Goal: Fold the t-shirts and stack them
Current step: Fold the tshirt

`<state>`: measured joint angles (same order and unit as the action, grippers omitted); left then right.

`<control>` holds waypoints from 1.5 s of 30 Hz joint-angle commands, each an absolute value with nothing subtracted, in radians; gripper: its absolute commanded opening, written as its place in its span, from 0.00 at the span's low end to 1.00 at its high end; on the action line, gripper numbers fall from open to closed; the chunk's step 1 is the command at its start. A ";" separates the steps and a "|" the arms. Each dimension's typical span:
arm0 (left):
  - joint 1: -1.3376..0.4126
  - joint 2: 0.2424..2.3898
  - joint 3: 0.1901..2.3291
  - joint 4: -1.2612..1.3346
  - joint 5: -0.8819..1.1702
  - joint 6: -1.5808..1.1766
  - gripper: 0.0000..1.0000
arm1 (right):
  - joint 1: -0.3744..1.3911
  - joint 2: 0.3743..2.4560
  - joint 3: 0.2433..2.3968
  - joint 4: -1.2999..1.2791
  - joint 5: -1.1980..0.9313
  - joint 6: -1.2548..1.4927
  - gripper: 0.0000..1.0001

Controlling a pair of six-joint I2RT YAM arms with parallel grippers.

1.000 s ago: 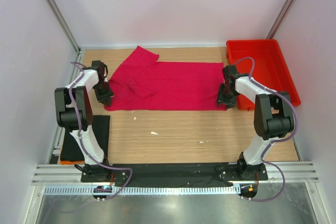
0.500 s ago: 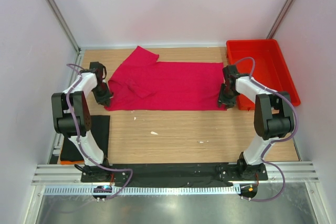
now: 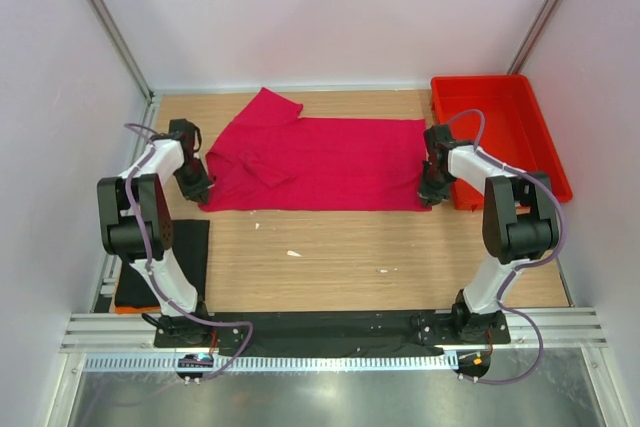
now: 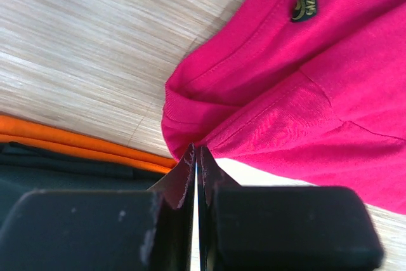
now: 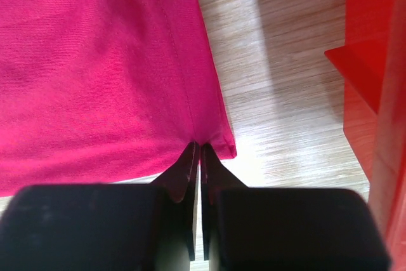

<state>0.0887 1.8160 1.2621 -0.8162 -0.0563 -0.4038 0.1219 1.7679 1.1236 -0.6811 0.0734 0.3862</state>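
Note:
The crimson-pink t-shirt lies spread flat across the back of the table, one sleeve folded over at its left. My left gripper is shut on the shirt's near-left corner; in the left wrist view the fingertips pinch the cloth's edge. My right gripper is shut on the near-right corner, pinching the hem in the right wrist view, where the gripper shows closed. The black t-shirt lies folded at the near left, partly hidden by my left arm.
The red plastic tray stands at the right edge, close beside my right gripper, its wall showing in the right wrist view. An orange layer lies under the black cloth. Small white scraps lie on the wood.
My left arm has shifted slightly to the left, still holding the shirt's corner. The right arm and the shirt have barely moved.

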 commanded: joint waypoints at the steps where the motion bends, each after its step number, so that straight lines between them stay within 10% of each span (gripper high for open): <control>1: 0.107 1.760 1.252 -0.799 -0.080 -0.428 0.00 | 0.117 1.733 1.124 -0.683 0.101 0.379 0.04; 23: 0.160 1.772 1.216 -0.830 -0.074 -0.460 0.00 | 0.117 1.684 1.025 -0.693 0.109 0.376 0.01; 29: 0.156 1.683 1.270 -0.853 -0.075 -0.448 0.55 | 0.118 1.645 1.112 -0.779 0.106 0.365 0.34; 31: 0.147 1.654 1.307 -0.853 -0.066 -0.446 0.57 | 0.118 1.625 1.163 -0.799 0.103 0.364 0.40; 36: 0.101 1.640 1.325 -0.769 0.171 -0.469 0.51 | 0.118 1.640 1.213 -0.762 0.074 0.360 0.62; 45: -0.074 1.822 1.336 -0.646 0.285 -0.551 0.26 | 0.121 1.741 1.230 -0.663 -0.037 0.436 0.54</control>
